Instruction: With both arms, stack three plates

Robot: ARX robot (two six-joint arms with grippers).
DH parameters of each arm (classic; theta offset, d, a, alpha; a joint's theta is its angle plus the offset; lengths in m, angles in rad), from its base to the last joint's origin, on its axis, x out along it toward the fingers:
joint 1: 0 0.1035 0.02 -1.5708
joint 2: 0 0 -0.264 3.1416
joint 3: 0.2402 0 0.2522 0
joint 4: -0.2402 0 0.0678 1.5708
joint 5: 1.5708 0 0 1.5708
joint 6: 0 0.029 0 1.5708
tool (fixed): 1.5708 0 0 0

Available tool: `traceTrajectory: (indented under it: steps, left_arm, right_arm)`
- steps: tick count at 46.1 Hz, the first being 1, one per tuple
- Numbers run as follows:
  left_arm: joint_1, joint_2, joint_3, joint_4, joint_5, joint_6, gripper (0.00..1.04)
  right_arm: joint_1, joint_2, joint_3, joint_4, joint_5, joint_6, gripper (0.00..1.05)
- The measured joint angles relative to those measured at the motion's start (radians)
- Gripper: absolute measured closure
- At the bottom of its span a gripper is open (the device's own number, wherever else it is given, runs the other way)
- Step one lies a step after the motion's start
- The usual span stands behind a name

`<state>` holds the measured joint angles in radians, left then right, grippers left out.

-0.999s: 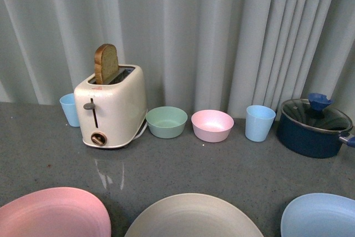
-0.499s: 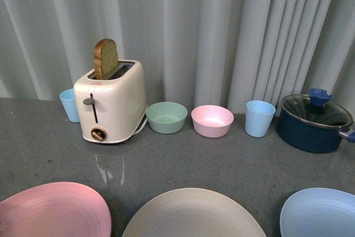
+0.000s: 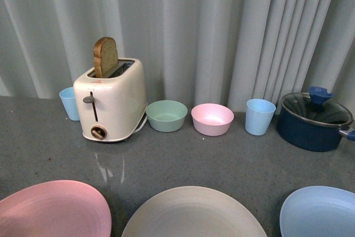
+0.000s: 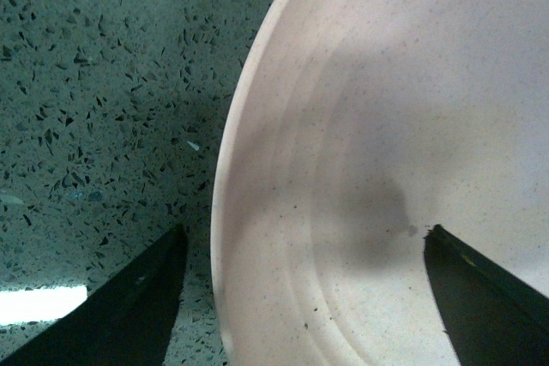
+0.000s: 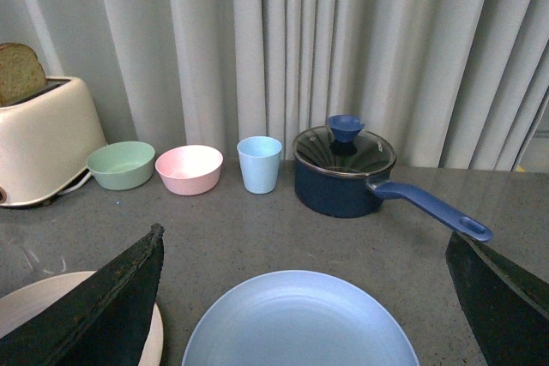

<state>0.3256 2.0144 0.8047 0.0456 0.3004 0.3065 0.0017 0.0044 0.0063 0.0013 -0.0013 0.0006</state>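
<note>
Unstacked, side by side along near edge of desk (image 3: 233, 162): pink plate (image 3: 52, 209) left, beige plate (image 3: 194, 215) middle, blue plate (image 3: 319, 212) right, gaps between. Left jaws wide open, straddling pink plate's rim, one finger (image 4: 129, 306) over desk, other over plate; contact: cannot tell. Right jaws wide open too, gripping nothing, blue plate framed between fingers in wrist view. Further back by curtain (image 3: 222, 31): toaster (image 3: 111, 106) with bread (image 3: 105, 56), green bowl (image 3: 166, 116), pink bowl (image 3: 212, 119), cup (image 3: 259, 116), lidded pot (image 3: 313, 126).
</note>
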Motion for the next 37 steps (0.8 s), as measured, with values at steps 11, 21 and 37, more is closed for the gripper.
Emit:
traceTrajectory:
  steps: [11, 21, 37]
  left_arm:
    - [0.029, 0.006, 0.056, -0.121, 0.014, -0.045, 0.71]
    - [0.056, 0.002, 0.098, -0.185, 0.098, -0.109, 1.01]
    - [0.128, -0.027, 0.150, -0.260, 0.159, -0.145, 1.01]
  right_arm:
    - [0.000, 0.000, 0.000, 0.000, 0.000, 0.000, 0.07]
    - [0.000, 0.000, 0.000, 0.000, 0.000, 0.000, 0.07]
    - [0.000, 0.000, 0.000, 0.000, 0.000, 0.000, 0.07]
